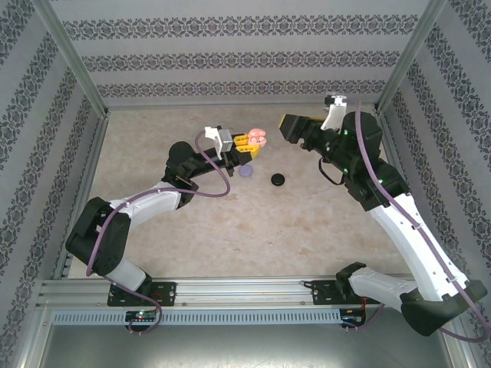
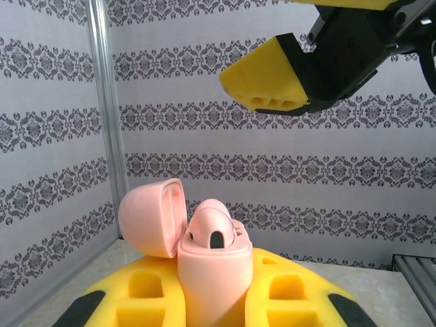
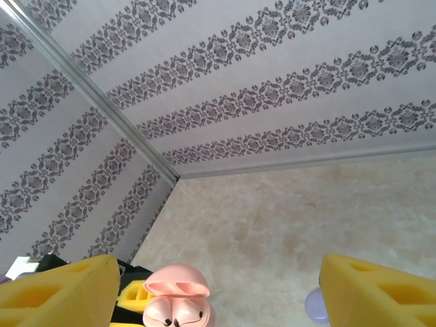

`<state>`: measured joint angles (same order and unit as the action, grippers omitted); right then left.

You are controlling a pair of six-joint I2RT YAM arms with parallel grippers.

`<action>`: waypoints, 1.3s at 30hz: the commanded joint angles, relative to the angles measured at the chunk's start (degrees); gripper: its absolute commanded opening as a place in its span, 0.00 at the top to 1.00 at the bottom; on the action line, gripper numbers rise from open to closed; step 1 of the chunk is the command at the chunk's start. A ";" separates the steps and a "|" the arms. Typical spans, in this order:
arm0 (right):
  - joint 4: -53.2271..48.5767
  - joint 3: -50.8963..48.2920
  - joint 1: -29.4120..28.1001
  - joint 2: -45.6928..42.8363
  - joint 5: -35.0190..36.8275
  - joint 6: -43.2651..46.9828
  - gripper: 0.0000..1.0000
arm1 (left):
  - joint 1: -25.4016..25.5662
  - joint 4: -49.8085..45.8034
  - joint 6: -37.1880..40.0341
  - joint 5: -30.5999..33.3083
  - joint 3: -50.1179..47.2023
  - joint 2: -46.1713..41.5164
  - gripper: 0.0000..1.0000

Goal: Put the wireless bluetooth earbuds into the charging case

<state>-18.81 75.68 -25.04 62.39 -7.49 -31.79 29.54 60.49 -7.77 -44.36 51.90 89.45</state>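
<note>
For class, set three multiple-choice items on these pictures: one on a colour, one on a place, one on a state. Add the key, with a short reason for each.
1. What colour is the round case lying beside the black case on the table? A green; B light purple; C white.
2. Where is the pink case? A flat on the table; B clamped in the left hand; C on top of the black case.
3. How is the pink case's lid? A shut; B hinged open; C taken off.
Key: 1 B, it looks light purple from above. 2 B, yellow fingers flank it. 3 B, the lid leans back from the body.
</note>
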 commanded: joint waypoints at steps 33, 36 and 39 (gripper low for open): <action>-20.89 6.31 1.57 17.92 -19.41 6.67 0.94 | 6.14 -2.43 1.24 -1.02 1.97 6.48 1.00; -21.16 2.93 1.57 13.82 -20.39 5.75 0.96 | 6.14 -2.68 1.86 0.02 2.40 6.87 1.00; -21.24 -0.11 2.30 8.99 -18.83 4.17 0.96 | 6.16 -2.67 1.32 0.49 2.86 7.61 1.00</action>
<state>-37.87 77.78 -23.00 75.40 -24.80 -26.76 35.66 55.51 -7.25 -45.98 52.23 96.92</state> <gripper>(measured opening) 0.054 0.148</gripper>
